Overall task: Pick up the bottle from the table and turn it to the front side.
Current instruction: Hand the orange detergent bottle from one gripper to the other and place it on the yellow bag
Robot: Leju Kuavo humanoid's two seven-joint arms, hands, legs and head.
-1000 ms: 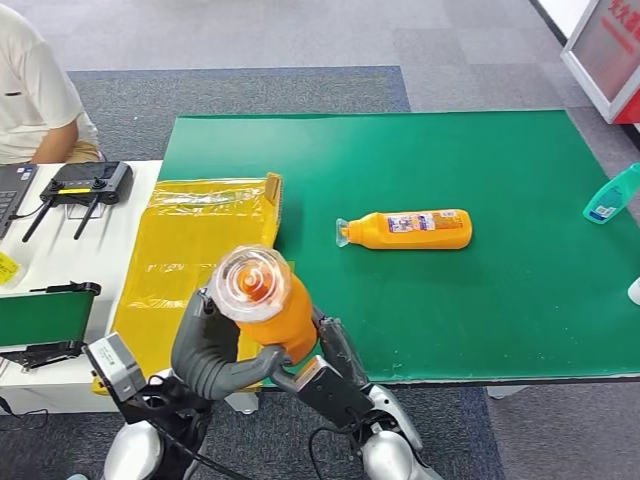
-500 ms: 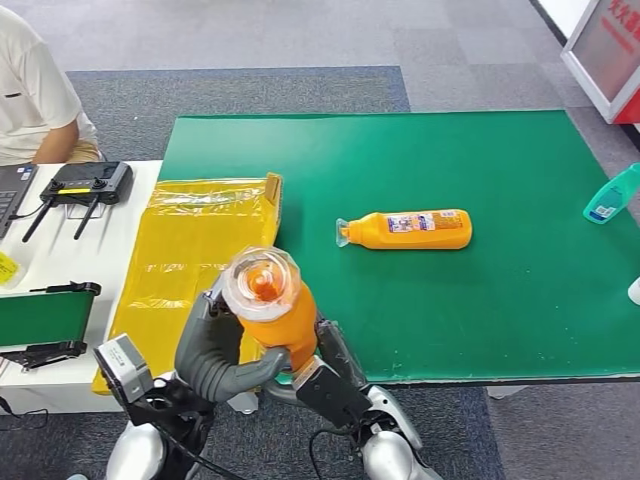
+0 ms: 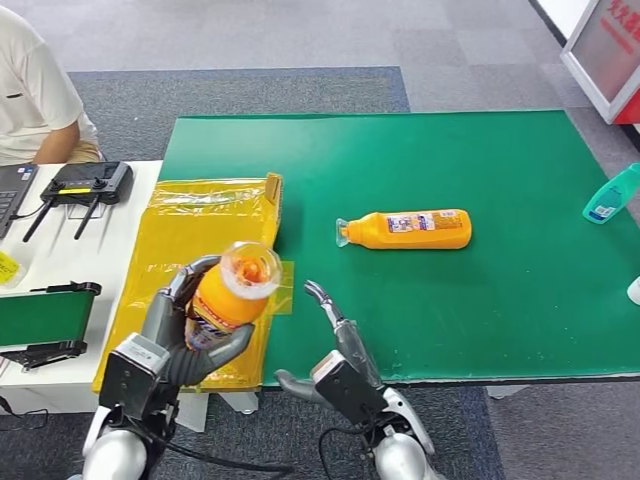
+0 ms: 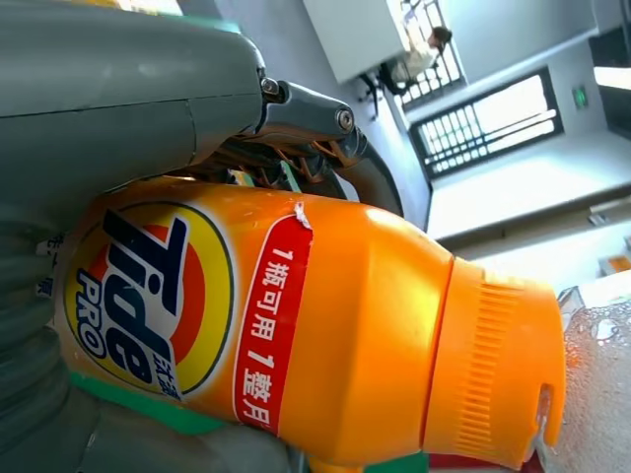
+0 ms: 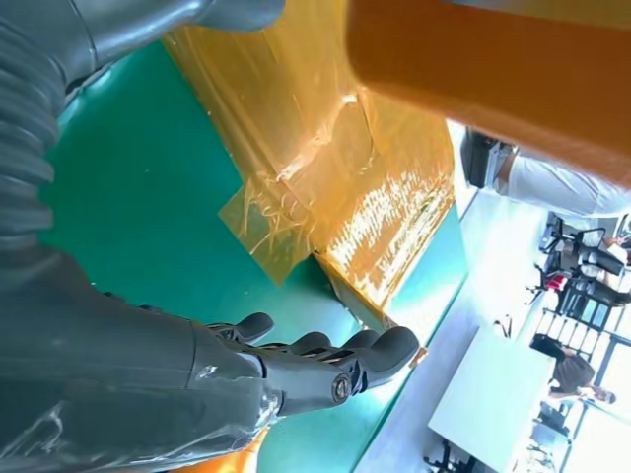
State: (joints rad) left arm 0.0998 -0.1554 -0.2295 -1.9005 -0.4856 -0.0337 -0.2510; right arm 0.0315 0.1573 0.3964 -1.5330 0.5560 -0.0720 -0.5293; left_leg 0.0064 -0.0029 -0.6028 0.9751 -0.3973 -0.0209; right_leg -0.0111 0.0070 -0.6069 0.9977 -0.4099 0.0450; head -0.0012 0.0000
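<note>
My left hand [image 3: 175, 328] holds an orange Tide bottle [image 3: 226, 296] above the table's front left edge, its clear cap [image 3: 250, 268] tilted up toward me. In the left wrist view the bottle [image 4: 313, 325] shows its Tide PRO label, with the left hand [image 4: 111, 99] wrapped around its body. My right hand [image 3: 338, 352] is open just right of it, fingers spread and apart from the bottle. The right wrist view shows the fingers [image 5: 319, 360] empty over the green mat [image 5: 141, 197], with the orange bottle [image 5: 506, 69] above them.
A second orange bottle [image 3: 411, 229] lies on its side mid-table on the green mat [image 3: 490, 300]. A flat box wrapped in yellow tape lies under my left hand. A teal bottle [image 3: 610, 195] sits at the right edge. A person [image 3: 30, 90] sits by a controller [image 3: 83, 183].
My right hand has let go of the bottle and opened, drawing off to the right. My left hand has carried the bottle left and tilted it, so its label now shows.
</note>
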